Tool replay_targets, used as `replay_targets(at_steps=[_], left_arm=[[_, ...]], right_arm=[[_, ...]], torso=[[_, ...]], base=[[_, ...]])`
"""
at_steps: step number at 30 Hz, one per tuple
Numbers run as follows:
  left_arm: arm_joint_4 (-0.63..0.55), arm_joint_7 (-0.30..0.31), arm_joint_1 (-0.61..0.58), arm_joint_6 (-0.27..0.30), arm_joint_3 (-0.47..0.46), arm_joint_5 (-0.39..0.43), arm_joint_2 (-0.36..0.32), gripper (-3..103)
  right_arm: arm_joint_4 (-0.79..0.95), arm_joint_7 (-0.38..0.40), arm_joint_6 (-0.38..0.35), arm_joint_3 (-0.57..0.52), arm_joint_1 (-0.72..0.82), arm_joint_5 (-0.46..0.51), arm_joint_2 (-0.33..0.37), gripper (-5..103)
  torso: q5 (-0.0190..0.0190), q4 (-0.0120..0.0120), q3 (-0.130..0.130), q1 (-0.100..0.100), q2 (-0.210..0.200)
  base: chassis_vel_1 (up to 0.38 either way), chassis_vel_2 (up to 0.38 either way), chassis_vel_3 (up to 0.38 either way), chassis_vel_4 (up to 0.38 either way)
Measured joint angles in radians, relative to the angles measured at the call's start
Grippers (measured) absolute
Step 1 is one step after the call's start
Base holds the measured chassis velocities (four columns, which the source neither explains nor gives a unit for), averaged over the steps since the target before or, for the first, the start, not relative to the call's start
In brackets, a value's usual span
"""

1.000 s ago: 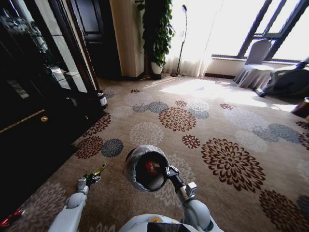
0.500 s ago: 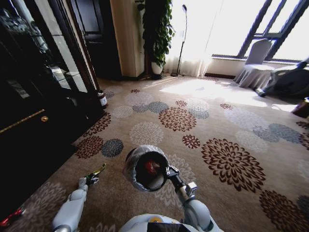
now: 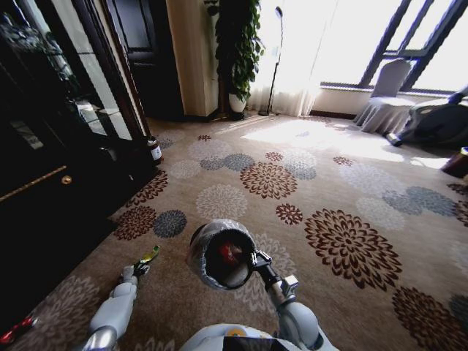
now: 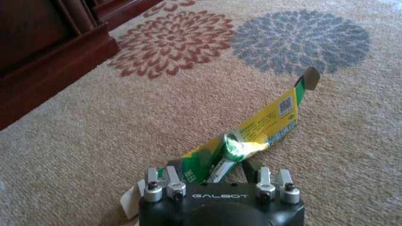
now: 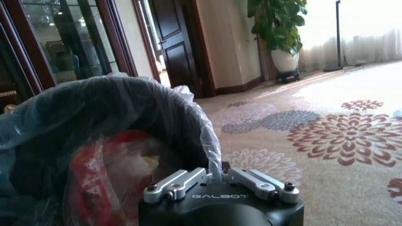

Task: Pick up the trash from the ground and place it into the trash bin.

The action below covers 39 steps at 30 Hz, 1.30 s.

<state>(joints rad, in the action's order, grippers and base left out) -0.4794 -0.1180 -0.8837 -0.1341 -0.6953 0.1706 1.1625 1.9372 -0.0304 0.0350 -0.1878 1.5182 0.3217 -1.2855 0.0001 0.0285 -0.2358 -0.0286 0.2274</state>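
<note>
Low over the carpet by the dark cabinet's edge | our left gripper [image 4: 220, 176] is closing on the crumpled green-yellow foil wrapper [image 4: 264, 127] | right gripper [image 5: 220, 181] grips the bag-lined black trash bin [image 3: 219, 254] rim | we should lift clear, release over the mouth.

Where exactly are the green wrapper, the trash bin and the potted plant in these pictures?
green wrapper [image 4: 267, 127]: left wrist view, on its yellow printed middle.
trash bin [image 3: 202, 245]: head view, on the bag-covered outer wall.
potted plant [image 5: 276, 19]: right wrist view, on its leaves.
</note>
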Motion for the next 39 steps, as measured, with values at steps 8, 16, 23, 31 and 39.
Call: replay_targets(at_steps=[8,16,23,31,39], left_arm=[[-0.022,-0.023,-0.013,-0.005,0.001,0.013,-0.001,44],[-0.153,-0.047,-0.084,-0.004,0.000,0.094,0.002,21],[-0.365,-0.079,-0.228,-0.058,-0.011,0.209,0.005,3],[-0.757,-0.384,-0.433,-0.204,-0.051,0.588,0.021,0],[-1.203,-0.495,-0.518,-0.105,-0.035,0.764,0.027,0]], right_arm=[[0.000,0.000,0.000,0.000,0.000,0.000,0.000,1],[0.000,0.000,0.000,0.000,0.000,0.000,0.000,1],[0.000,0.000,0.000,0.000,0.000,0.000,0.000,1],[0.000,0.000,0.000,0.000,0.000,0.000,0.000,1],[0.000,0.000,0.000,0.000,0.000,0.000,0.000,1]], torso=[[0.0000,-0.0003,0.000,0.000,0.000],[-0.0002,-0.0002,0.000,0.000,0.000],[0.0000,-0.0002,0.000,0.000,0.000],[0.0001,-0.0001,0.000,0.000,0.000],[0.0002,-0.0007,0.000,0.000,0.000]], base=[[0.000,0.000,0.000,0.000],[0.000,0.000,0.000,0.000],[0.000,0.000,0.000,0.000],[0.000,0.000,0.000,0.000],[0.000,0.000,0.000,0.000]])
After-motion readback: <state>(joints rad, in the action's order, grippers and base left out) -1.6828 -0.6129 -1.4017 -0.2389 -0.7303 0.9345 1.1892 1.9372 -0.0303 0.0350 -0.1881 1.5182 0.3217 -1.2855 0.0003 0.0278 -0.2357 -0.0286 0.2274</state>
